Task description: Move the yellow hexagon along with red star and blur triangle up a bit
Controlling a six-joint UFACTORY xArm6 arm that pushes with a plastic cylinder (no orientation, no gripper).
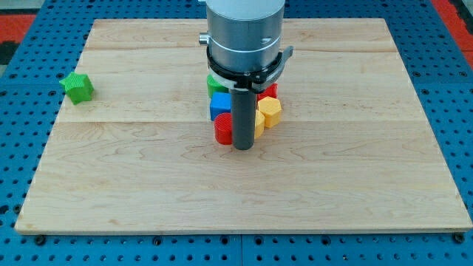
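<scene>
My tip (243, 147) rests on the board just below a tight cluster of blocks at the board's centre. The yellow hexagon (270, 111) lies right of the rod, with a second yellow piece (259, 124) partly hidden beside the rod. A red block (223, 128) sits just left of the tip; its shape is unclear. A blue block (220, 106) lies above that red block. Another red block (270, 91) and a green block (215, 83) peek out behind the arm's body. The rod hides the cluster's middle.
A green star-like block (77, 86) lies alone near the board's left edge. The wooden board (111, 185) sits on a blue pegboard surface (15, 148). The arm's grey cylinder (244, 33) hangs over the upper centre.
</scene>
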